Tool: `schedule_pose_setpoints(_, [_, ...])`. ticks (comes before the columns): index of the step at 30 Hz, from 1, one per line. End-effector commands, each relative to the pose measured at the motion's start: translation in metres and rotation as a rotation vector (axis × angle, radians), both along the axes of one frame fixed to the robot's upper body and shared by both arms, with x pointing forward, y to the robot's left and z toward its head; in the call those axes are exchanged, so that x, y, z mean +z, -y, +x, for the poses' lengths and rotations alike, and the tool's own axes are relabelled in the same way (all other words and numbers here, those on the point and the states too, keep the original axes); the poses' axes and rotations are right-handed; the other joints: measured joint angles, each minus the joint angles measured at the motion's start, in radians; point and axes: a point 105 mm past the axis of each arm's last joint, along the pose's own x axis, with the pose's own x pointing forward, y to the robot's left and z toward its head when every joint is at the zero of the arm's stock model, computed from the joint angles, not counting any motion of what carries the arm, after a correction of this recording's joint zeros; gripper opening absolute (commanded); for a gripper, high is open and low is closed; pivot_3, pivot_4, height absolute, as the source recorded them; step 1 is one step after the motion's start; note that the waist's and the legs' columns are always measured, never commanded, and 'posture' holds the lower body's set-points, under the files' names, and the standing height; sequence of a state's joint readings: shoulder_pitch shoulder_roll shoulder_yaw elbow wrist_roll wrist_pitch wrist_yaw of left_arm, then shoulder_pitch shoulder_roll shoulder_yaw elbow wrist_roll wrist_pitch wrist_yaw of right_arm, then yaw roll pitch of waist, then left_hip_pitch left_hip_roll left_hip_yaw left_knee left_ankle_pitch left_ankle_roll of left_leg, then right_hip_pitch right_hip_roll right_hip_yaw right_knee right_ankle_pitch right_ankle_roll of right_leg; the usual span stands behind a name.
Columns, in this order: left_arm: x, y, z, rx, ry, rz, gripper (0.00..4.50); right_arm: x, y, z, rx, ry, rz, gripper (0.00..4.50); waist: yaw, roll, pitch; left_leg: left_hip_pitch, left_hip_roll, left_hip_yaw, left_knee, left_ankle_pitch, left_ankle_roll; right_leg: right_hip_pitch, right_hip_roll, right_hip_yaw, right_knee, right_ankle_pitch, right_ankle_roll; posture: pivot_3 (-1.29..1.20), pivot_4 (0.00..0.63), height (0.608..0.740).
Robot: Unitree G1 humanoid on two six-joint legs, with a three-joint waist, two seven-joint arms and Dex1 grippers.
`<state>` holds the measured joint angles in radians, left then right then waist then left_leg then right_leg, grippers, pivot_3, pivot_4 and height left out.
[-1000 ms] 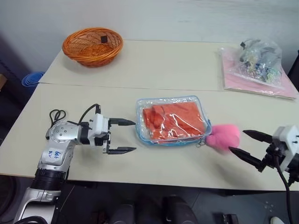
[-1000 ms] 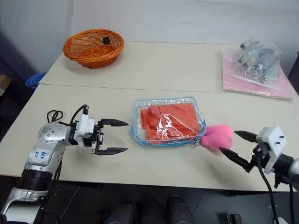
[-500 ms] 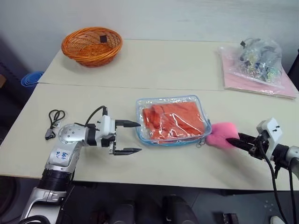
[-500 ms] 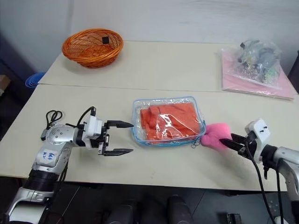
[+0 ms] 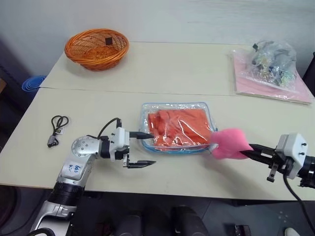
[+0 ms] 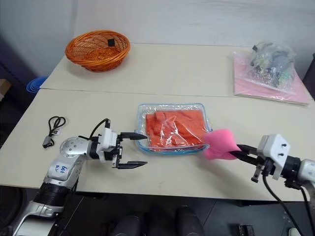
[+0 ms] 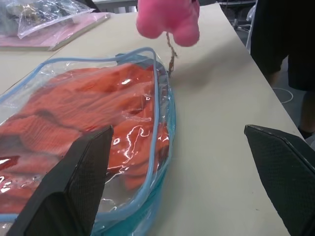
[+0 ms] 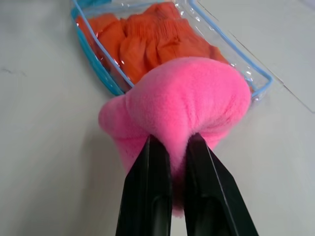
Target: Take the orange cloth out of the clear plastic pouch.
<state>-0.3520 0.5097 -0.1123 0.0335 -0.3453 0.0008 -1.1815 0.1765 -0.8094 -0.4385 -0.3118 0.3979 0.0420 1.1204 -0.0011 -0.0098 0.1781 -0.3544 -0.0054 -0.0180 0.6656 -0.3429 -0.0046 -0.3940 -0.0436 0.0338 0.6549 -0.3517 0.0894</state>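
Note:
The clear plastic pouch [image 5: 173,105] with light-blue trim lies flat on the near table. The orange cloth [image 5: 173,127] is folded inside it. My left gripper [image 5: 146,149] is open and level at the pouch's left end. Its far finger [image 7: 74,191] reaches over the pouch's edge and its near finger [image 7: 285,172] hangs over bare table. My right gripper [image 8: 177,142] is shut on the pink fuzzy plush [image 5: 229,144] at the pouch's right end. A short cord [image 7: 171,53] ties the plush to the pouch's zipper, and the plush is raised a little off the table.
An orange wicker basket [image 5: 96,48] stands at the far left. A clear bag of small items [image 5: 271,61] rests on a pink sheet at the far right. A black cable [image 5: 57,125] lies left of my left arm. A seam runs between the two tables.
My right gripper has shut on the pink plush and drawn it left and up. The pouch has slid slightly left. My left gripper has moved right to the pouch's edge.

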Motion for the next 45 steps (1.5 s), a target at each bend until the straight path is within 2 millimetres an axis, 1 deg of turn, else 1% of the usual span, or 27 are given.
schedule_pose_setpoints(1, [0.004,0.005,-0.002,-0.012,0.032,-0.008,4.5,-0.001,-0.024,-0.013,0.129,0.09,-0.023,0.06,0.001,0.0,0.0,0.0,0.0,0.0,0.0,0.001,-0.002,0.0,0.0,0.0,0.0,0.0,0.0,0.0,0.15,0.74])
schedule_pose_setpoints(3, [0.003,0.005,-0.001,-0.008,0.029,-0.008,4.5,-0.008,-0.039,-0.016,0.183,0.092,-0.026,0.06,0.0,0.0,0.0,0.0,0.0,0.0,0.0,0.001,-0.002,0.0,0.0,0.0,0.0,0.0,0.0,0.0,0.15,0.74])
schedule_pose_setpoints(5, [0.003,0.005,0.001,-0.004,0.025,-0.006,4.5,-0.012,-0.052,-0.013,0.193,0.097,-0.002,0.06,-0.002,0.0,0.0,0.0,0.0,0.0,0.0,0.001,-0.003,0.0,0.0,0.0,0.001,0.0,0.0,0.0,0.15,0.74])
schedule_pose_setpoints(7, [0.003,0.005,0.001,-0.003,0.022,-0.006,4.5,-0.02,-0.064,-0.012,0.222,0.09,-0.017,0.06,-0.004,0.0,0.0,0.001,0.0,0.0,0.0,0.001,-0.003,0.0,0.0,0.001,0.001,0.0,0.0,0.0,0.15,0.74])
schedule_pose_setpoints(9, [0.003,0.005,0.001,-0.006,0.018,-0.006,4.5,-0.027,-0.073,-0.006,0.23,0.097,-0.012,0.06,-0.003,0.0,0.0,0.001,0.0,0.0,0.0,0.002,-0.003,0.0,0.0,0.0,0.002,0.0,0.0,0.0,0.15,0.74])
schedule_pose_setpoints(10, [0.003,0.005,0.001,-0.007,0.017,-0.006,4.5,-0.027,-0.075,0.001,0.199,0.092,0.012,0.06,-0.003,0.0,0.0,0.001,0.0,0.0,0.0,0.002,-0.004,0.0,0.0,0.0,0.002,0.0,0.0,0.0,0.15,0.74])
schedule_pose_setpoints(13, [0.002,0.005,0.003,-0.008,0.016,-0.001,4.5,-0.036,-0.082,0.008,0.216,0.073,-0.013,1.01,-0.002,0.0,0.0,0.001,0.0,0.0,0.0,0.002,-0.004,0.0,0.0,0.0,0.002,0.0,0.0,0.0,0.15,0.74])
schedule_pose_setpoints(15, [0.002,0.004,0.004,-0.006,0.016,0.001,4.5,-0.04,-0.083,0.005,0.255,0.029,-0.025,1.64,0.0,0.0,0.0,0.001,0.0,0.0,0.0,0.002,-0.004,0.0,0.0,0.0,0.001,0.0,0.0,0.0,0.15,0.74])
schedule_pose_setpoints(17, [0.002,0.003,0.004,-0.004,0.017,0.007,4.5,-0.038,-0.081,-0.004,0.3,-0.016,-0.014,2.32,0.003,0.0,0.0,0.0,0.0,-0.001,0.0,0.002,-0.004,0.0,0.0,-0.001,0.001,0.0,0.0,0.0,0.15,0.74])
schedule_pose_setpoints(19, [0.001,0.002,0.005,0.0,0.017,0.011,4.5,-0.028,-0.073,-0.009,0.313,-0.013,0.006,3.07,0.002,0.0,0.0,0.0,0.0,-0.001,0.0,0.002,-0.004,0.0,0.0,-0.001,0.0,0.0,0.0,0.0,0.15,0.74])
schedule_pose_setpoints(20, [0.001,0.001,0.005,0.003,0.017,0.013,4.5,-0.023,-0.069,-0.011,0.32,-0.009,0.008,3.37,0.002,0.0,0.0,0.0,0.0,-0.001,0.0,0.002,-0.004,0.0,0.0,-0.001,0.0,0.0,0.0,0.0,0.15,0.74])
schedule_pose_setpoints(23, [0.0,-0.003,0.007,0.017,0.015,0.022,4.5,0.006,-0.06,-0.018,0.326,0.019,0.1,4.44,0.0,0.0,0.0,0.0,0.0,-0.001,0.0,0.002,-0.003,0.0,0.0,-0.001,0.0,0.0,0.0,0.0,0.15,0.74])
schedule_pose_setpoints(25, [-0.001,-0.006,0.006,0.023,0.012,0.028,4.5,0.021,-0.056,-0.024,0.337,0.019,0.125,4.48,-0.003,0.0,0.0,0.0,0.0,0.0,0.0,0.002,-0.003,0.0,0.0,0.0,0.0,0.0,0.0,0.0,0.15,0.74])
schedule_pose_setpoints(27, [-0.002,-0.008,0.006,0.027,0.009,0.032,4.5,0.028,-0.05,-0.027,0.343,-0.008,0.117,4.48,-0.001,0.0,0.0,0.001,0.001,-0.001,0.0,0.002,-0.003,0.0,0.001,-0.001,0.001,0.0,0.0,0.0,0.15,0.74])
schedule_pose_setpoints(28, [-0.003,-0.01,0.006,0.029,0.007,0.033,4.5,0.029,-0.041,-0.023,0.318,-0.015,0.09,4.48,0.0,0.0,0.0,0.001,0.001,-0.001,0.0,0.001,-0.003,0.0,0.001,-0.001,0.001,0.0,0.0,0.0,0.15,0.74])
schedule_pose_setpoints(29, [-0.003,-0.01,0.005,0.03,0.005,0.033,4.5,0.025,-0.032,-0.018,0.3,-0.017,0.036,4.48,0.0,0.0,0.0,0.001,0.001,-0.001,0.0,0.001,-0.002,0.001,0.0,-0.001,0.001,0.0,0.0,0.0,0.15,0.74])
schedule_pose_setpoints(30, [-0.003,-0.011,0.005,0.029,0.004,0.033,4.5,0.019,-0.022,-0.011,0.299,0.016,-0.068,4.48,-0.001,0.0,0.0,0.001,0.001,-0.001,0.0,0.001,-0.002,0.001,0.0,-0.001,0.0,0.0,0.0,0.0,0.15,0.74])
schedule_pose_setpoints(32, [-0.003,-0.009,0.004,0.02,0.002,0.03,4.5,0.005,-0.008,0.012,0.279,0.069,-0.223,4.48,-0.003,-0.001,0.0,0.001,0.0,0.0,0.001,0.0,0.001,0.002,0.0,0.0,-0.001,0.0,0.0,0.0,0.15,0.74])
schedule_pose_setpoints(33, [-0.002,-0.008,0.004,0.015,0.002,0.028,4.5,0.0,-0.004,0.022,0.278,0.086,-0.265,4.48,-0.007,-0.001,0.0,0.002,0.0,0.0,0.001,-0.001,0.002,0.002,0.0,0.0,-0.001,0.0,0.0,0.0,0.15,0.74])
schedule_pose_setpoints(34, [-0.001,-0.007,0.002,0.006,0.0,0.025,4.5,-0.003,-0.005,0.035,0.275,0.124,-0.292,4.48,-0.007,-0.001,0.0,0.002,0.0,0.001,0.001,-0.001,0.002,0.002,0.0,0.001,-0.001,0.0,0.0,0.0,0.15,0.74])
schedule_pose_setpoints(36, [0.0,-0.006,0.001,-0.006,-0.003,0.024,4.5,-0.008,-0.009,0.052,0.282,0.168,-0.323,4.48,-0.011,-0.001,0.0,0.002,0.0,0.001,0.001,-0.001,0.002,0.001,0.0,0.0,0.0,0.0,0.0,0.0,0.15,0.74])
schedule_pose_setpoints(37, [0.0,-0.006,0.0,-0.01,-0.004,0.026,4.5,-0.01,-0.01,0.058,0.284,0.178,-0.333,4.48,-0.011,-0.001,0.0,0.001,0.0,0.001,0.0,0.002,-0.002,-0.001,0.0,0.0,0.001,0.0,0.0,0.0,0.15,0.74])
schedule_pose_setpoints(38, [0.001,-0.006,0.0,-0.014,-0.007,0.029,4.5,-0.014,-0.016,0.066,0.305,0.192,-0.344,4.48,-0.011,-0.001,0.0,0.001,0.001,0.001,-0.001,0.003,-0.005,-0.002,0.001,0.0,0.002,0.0,0.0,0.0,0.15,0.74])
schedule_pose_setpoints(40, [0.001,-0.006,-0.001,-0.025,-0.012,0.039,4.5,-0.022,-0.026,0.074,0.349,0.191,-0.368,4.48,-0.014,-0.001,0.0,0.0,0.001,0.001,-0.001,0.003,-0.005,-0.003,0.001,0.0,0.002,0.0,0.0,0.0,0.15,0.74])
schedule_pose_setpoints(43, [0.002,-0.005,-0.002,-0.031,-0.013,0.04,4.5,-0.025,-0.029,0.082,0.366,0.211,-0.368,3.93,-0.016,-0.001,0.0,0.0,0.001,0.001,0.0,0.003,-0.005,-0.003,0.0,0.0,0.002,0.0,0.0,0.0,0.15,0.74])
schedule_pose_setpoints(45, [0.004,-0.002,-0.003,-0.042,-0.015,0.04,4.5,-0.023,-0.032,0.087,0.364,0.239,-0.358,3.33,-0.014,-0.001,0.0,-0.001,0.0,0.001,0.001,0.003,-0.005,-0.003,-0.001,-0.001,0.002,0.0,0.0,0.0,0.15,0.74])
